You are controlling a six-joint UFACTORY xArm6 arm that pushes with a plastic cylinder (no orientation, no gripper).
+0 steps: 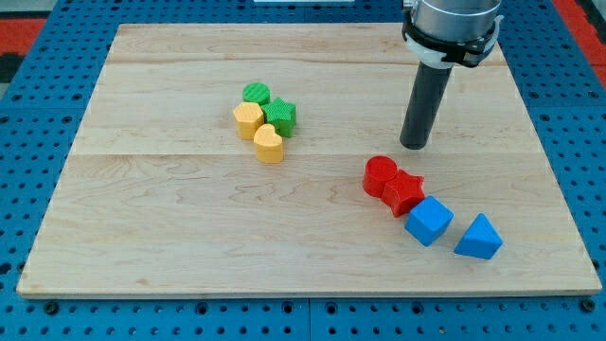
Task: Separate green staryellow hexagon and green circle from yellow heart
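Observation:
A green circle (256, 93), a green star (280, 115), a yellow hexagon (248, 118) and a yellow heart (269, 144) sit packed together left of the board's middle. The heart is lowest in the cluster and touches the hexagon and the star. My tip (414, 146) rests on the board well to the right of the cluster, just above the red blocks, touching none.
A red circle (380, 174) and a red star (404, 192) touch each other below my tip. A blue cube (429, 221) and a blue triangle (479, 238) lie toward the bottom right. The wooden board (170, 237) sits on a blue pegboard surround.

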